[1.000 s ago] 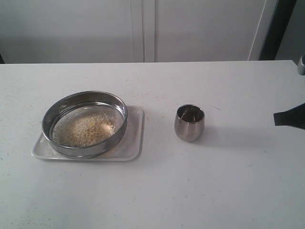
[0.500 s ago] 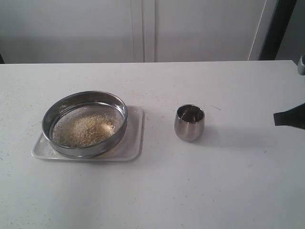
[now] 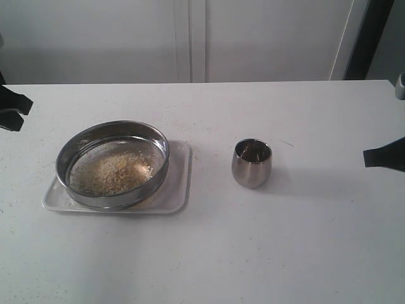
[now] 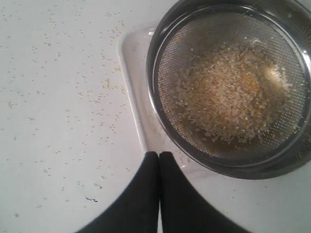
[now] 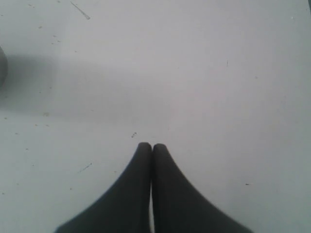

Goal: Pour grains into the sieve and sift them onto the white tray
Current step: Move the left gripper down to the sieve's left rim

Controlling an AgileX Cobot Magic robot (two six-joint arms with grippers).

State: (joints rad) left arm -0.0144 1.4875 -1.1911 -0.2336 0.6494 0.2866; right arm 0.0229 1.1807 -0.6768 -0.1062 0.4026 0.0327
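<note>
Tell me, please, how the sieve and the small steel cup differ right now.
The sieve is wide and shallow; the cup is narrow and rounded. The sieve holds grains; the cup looks empty. The sieve sits on the white tray; the cup stands on the table. Both are shiny steel and upright.

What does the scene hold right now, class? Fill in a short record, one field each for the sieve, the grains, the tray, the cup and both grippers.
sieve: upright, resting on the white tray
grains: heaped on the sieve's mesh; some scattered on the table
white tray: flat on the table, under the sieve
cup: upright on the table, apart from the tray
left gripper: shut, empty, clear of the sieve
right gripper: shut, empty, above bare table
</note>
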